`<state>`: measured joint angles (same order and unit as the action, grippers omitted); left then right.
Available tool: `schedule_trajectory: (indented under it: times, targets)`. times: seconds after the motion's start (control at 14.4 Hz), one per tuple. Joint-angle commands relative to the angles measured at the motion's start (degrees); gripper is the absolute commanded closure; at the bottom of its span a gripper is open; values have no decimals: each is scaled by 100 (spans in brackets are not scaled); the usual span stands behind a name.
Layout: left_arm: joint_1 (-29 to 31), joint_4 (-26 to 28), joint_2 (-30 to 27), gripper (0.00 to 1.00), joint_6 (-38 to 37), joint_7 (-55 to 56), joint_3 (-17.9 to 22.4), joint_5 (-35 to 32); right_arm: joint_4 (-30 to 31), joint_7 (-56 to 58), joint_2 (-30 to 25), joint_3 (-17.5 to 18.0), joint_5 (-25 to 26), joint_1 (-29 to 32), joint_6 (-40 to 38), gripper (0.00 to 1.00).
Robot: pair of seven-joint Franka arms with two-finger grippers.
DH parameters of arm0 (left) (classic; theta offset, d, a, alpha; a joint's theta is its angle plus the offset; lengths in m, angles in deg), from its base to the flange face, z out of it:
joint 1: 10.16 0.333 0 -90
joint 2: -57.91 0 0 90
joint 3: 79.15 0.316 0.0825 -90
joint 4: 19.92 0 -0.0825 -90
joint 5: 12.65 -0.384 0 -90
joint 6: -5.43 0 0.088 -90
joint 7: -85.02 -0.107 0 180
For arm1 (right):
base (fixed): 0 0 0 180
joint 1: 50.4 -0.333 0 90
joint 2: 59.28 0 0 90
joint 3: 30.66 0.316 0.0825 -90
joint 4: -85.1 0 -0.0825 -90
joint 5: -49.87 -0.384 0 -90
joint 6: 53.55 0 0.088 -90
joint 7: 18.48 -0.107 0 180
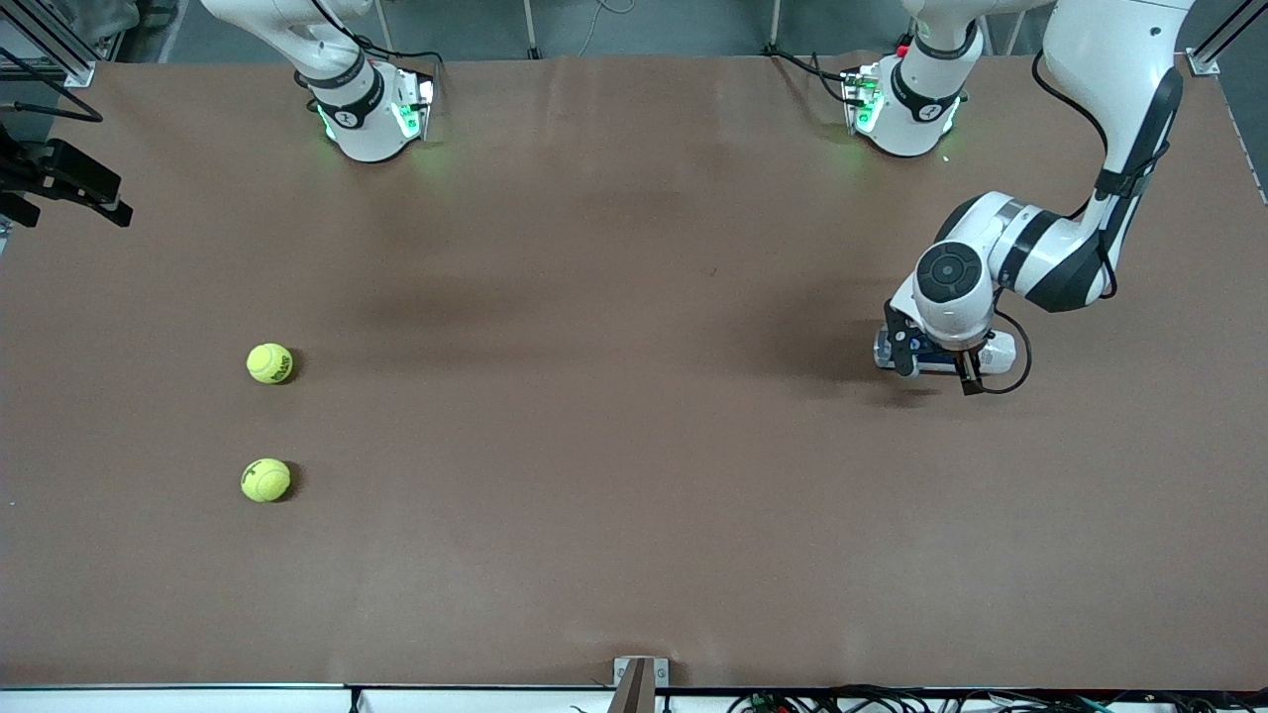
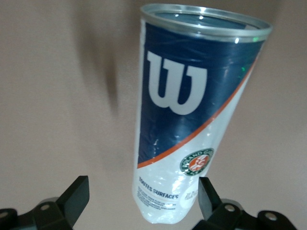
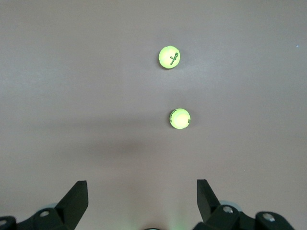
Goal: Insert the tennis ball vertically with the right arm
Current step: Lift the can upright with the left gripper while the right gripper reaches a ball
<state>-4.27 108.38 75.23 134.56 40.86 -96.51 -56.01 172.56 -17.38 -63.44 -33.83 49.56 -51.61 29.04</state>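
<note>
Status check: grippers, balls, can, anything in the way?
Left gripper open around lying can. Right gripper open, high over two balls. Nothing between.

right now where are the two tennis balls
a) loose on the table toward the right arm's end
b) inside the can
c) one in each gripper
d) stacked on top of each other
a: one tennis ball and the other ball lie apart on the bare table toward the right arm's end, while the can sits between the open left gripper fingers at the left arm's end.
</note>
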Motion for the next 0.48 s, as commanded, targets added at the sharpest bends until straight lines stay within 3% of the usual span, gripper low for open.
schedule_trajectory:
  times: [0.0,0.42]
  targets:
    - [26,116,-97,0,-19,-102,-21,-95,17,40,116,-17,66,51,46,0]
    - [9,187,34,0,-11,-84,-12,-112,17,40,871,-35,75,252,564,0]
